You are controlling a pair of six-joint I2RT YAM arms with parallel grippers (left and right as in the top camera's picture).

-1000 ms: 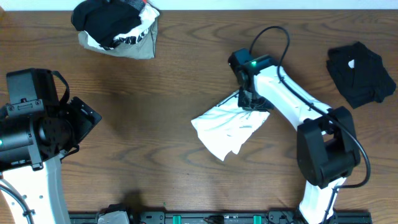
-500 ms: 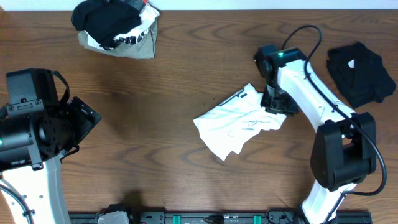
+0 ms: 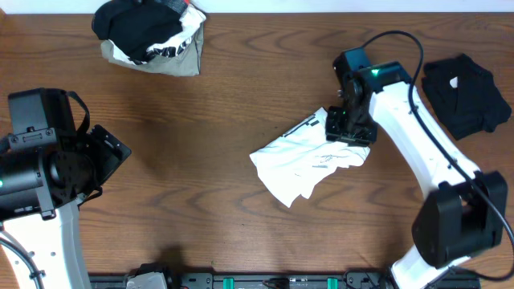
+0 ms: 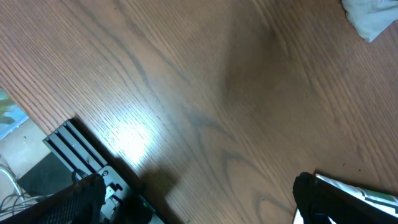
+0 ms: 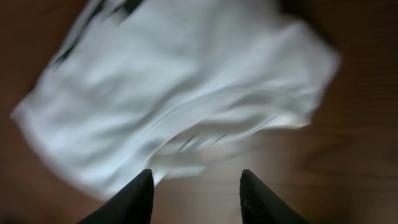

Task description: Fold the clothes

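The white T-shirt [image 3: 309, 158] lies crumpled on the brown table, a dark striped mark near its upper edge. My right gripper [image 3: 346, 128] hangs over the shirt's right upper corner. In the right wrist view its fingers [image 5: 138, 194] stand apart with nothing between them, and the blurred white cloth [image 5: 174, 93] lies just beyond the tips. My left gripper [image 4: 199, 205] is wide open over bare wood at the table's left, far from the shirt. A corner of white cloth [image 4: 373, 15] shows at the top right of the left wrist view.
A heap of black, white-printed and olive-grey clothes [image 3: 149, 36] sits at the back left. A folded black garment [image 3: 467, 94] lies at the far right. A metal rail [image 3: 265, 281] runs along the front edge.
My right gripper pulled the shirt's upper right part to the right, spreading the cloth, then let go and opened its jaws. The left arm stayed still.
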